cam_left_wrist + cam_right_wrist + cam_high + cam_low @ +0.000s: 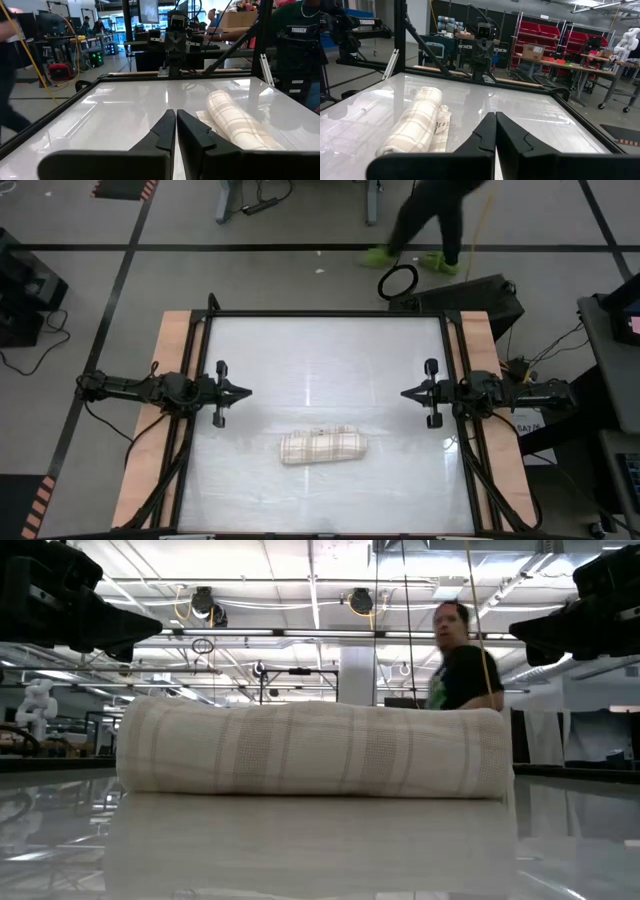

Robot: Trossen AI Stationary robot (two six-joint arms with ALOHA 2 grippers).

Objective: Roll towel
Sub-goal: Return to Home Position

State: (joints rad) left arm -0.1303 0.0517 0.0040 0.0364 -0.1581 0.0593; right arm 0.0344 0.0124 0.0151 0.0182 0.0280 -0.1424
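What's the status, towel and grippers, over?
Left gripper shut, parked left. Right gripper shut, parked right. Towel rolled, free, between them. Nothing in the way.

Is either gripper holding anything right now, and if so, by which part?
Nothing is held. The left gripper and right gripper are shut on nothing at opposite sides of the table; the rolled towel lies free on it, touching neither.
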